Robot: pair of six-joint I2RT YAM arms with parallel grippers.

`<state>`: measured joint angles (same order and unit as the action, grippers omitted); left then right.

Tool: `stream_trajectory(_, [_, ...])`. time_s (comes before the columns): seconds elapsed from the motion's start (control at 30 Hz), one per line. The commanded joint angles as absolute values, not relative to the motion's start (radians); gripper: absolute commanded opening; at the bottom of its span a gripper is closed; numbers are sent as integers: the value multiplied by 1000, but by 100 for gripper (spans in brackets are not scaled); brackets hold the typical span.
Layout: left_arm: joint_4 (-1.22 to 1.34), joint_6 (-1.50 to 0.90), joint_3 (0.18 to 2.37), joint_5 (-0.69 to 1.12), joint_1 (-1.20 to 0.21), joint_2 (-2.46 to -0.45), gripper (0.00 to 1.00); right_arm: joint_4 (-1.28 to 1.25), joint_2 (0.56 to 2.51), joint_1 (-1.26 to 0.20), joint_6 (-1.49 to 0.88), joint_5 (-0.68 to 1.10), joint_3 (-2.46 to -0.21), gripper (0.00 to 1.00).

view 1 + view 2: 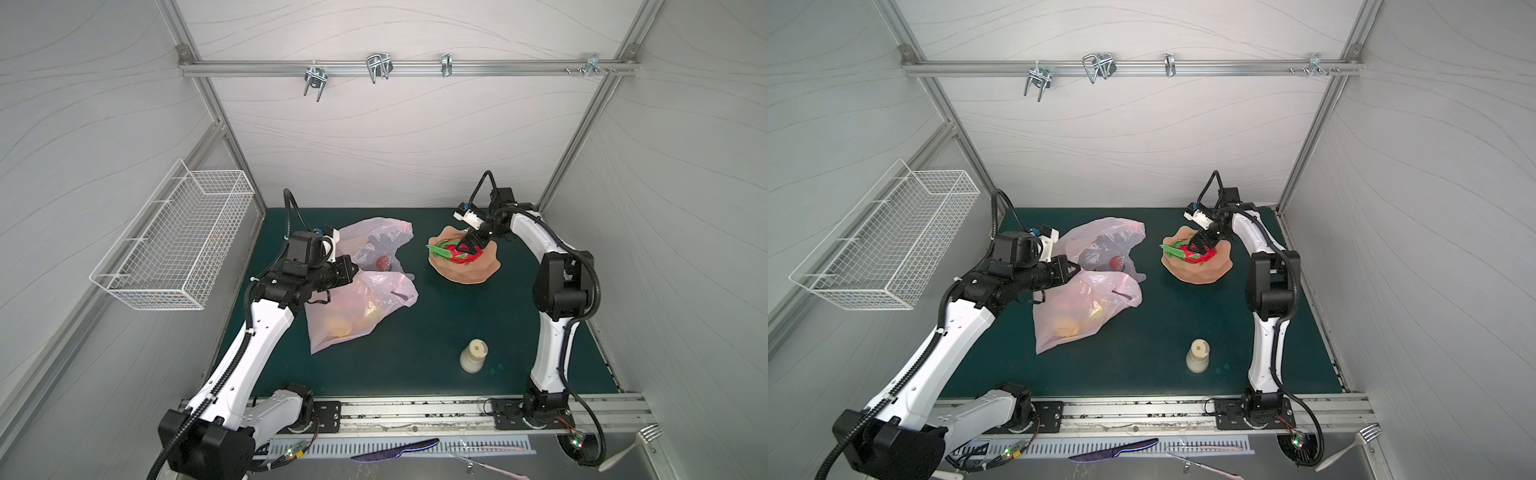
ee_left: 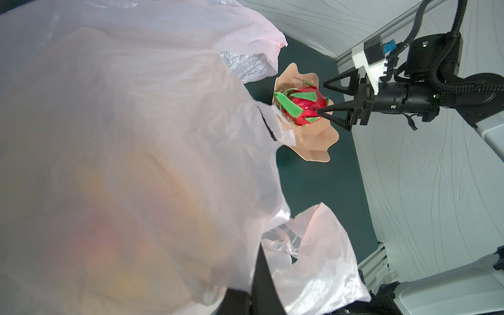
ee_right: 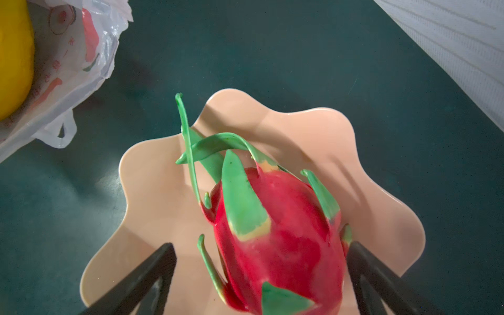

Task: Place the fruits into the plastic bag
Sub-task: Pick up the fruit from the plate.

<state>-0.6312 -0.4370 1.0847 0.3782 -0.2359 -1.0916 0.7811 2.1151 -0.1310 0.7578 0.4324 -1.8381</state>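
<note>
The left pincer (image 1: 354, 269) is pressed together on the rim of the large, crinkly, translucent pale-pink plastic bag (image 1: 353, 316), lifting one side of its mouth off the dark green table (image 1: 436, 340). Through the film, yellow and orange fruits (image 1: 340, 326) show as blurred shapes, and a small red fruit (image 1: 382, 262) lies in the open mouth. In the right wrist view a glossy yellow fruit (image 3: 13, 54) sits inside the bag's printed wall.

The right pincer (image 1: 467, 249) is spread wide, straddling the red dragon fruit with green leaves (image 3: 278, 240). One fingertip is against the fruit's skin and the other stands apart from it. The dragon fruit lies on the wavy-edged peach plastic plate (image 1: 469, 274), which sits on the table near the bag but apart from it.

A cream bottle (image 1: 473, 355) stands upright closer to the arm bases. A white wire basket (image 1: 178, 245) hangs on the side wall.
</note>
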Motion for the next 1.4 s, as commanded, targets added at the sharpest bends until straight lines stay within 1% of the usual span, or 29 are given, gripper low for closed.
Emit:
stream_trajectory(0.0, [-617, -417, 1134, 379, -239, -1102, 0, 762, 2121, -117, 753, 480, -1808, 99])
stream_trajectory(0.27, [-597, -423, 1141, 383, -241, -1116, 0, 765, 2123, -112, 750, 488, -1765, 99])
stream_trajectory(0.6, [-603, -423, 1128, 380, -241, -1099, 0, 756, 2070, -156, 747, 493, -1664, 99])
stream_trajectory(0.7, [-603, -420, 1125, 380, -241, -1096, 0, 742, 2063, -172, 737, 462, -1643, 99])
stream_trajectory(1.07, [-610, -425, 1119, 384, -242, -1086, 0, 728, 2108, -214, 734, 395, -1672, 99])
stream_trajectory(1.37, [-616, -423, 1119, 379, -243, -1077, 0, 588, 2097, -268, 727, 211, -1583, 99])
